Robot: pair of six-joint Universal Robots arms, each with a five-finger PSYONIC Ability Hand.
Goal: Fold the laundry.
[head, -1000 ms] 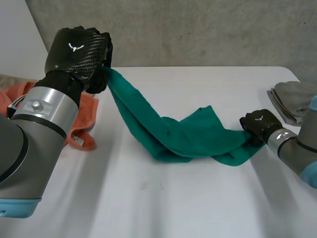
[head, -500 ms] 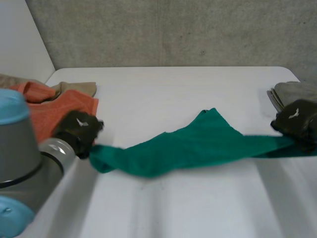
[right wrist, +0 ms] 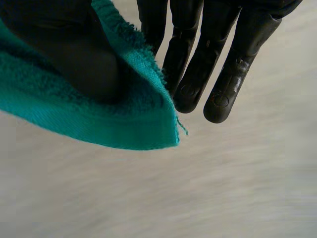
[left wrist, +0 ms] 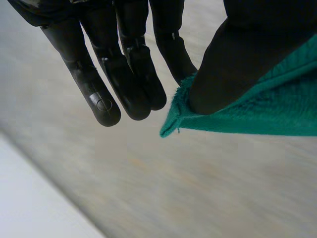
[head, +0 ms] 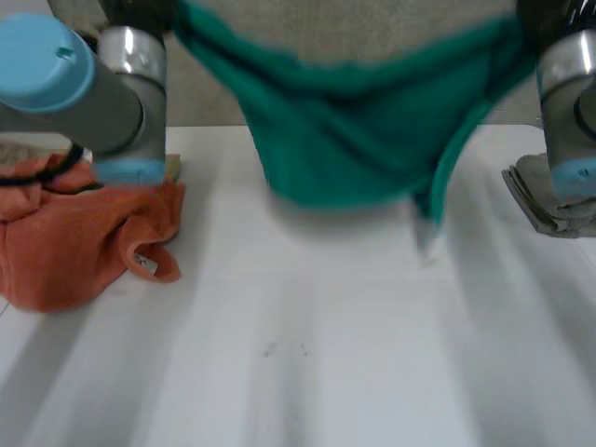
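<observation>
A green towel (head: pixel 345 130) hangs in the air above the white table (head: pixel 307 354), sagging between my two raised hands. My left hand (head: pixel 140 9) is high at the back left. In the left wrist view its thumb (left wrist: pixel 237 59) pinches a corner of the towel (left wrist: pixel 267 114) against the straight fingers (left wrist: pixel 124 74). My right hand (head: pixel 549 19) is high at the back right. There its thumb (right wrist: pixel 74 54) presses another corner of the towel (right wrist: pixel 74 119) against its fingers (right wrist: pixel 198 49). The towel's lowest fold hangs just over the table's far half.
A crumpled orange cloth (head: pixel 74 242) lies at the table's left edge, below my left arm. A folded grey cloth (head: pixel 549 200) sits at the right edge, under my right arm. A concrete wall stands behind the table.
Both arms have risen from table height to the top of the head view. The towel has come off the table and now hangs spread between the hands.
</observation>
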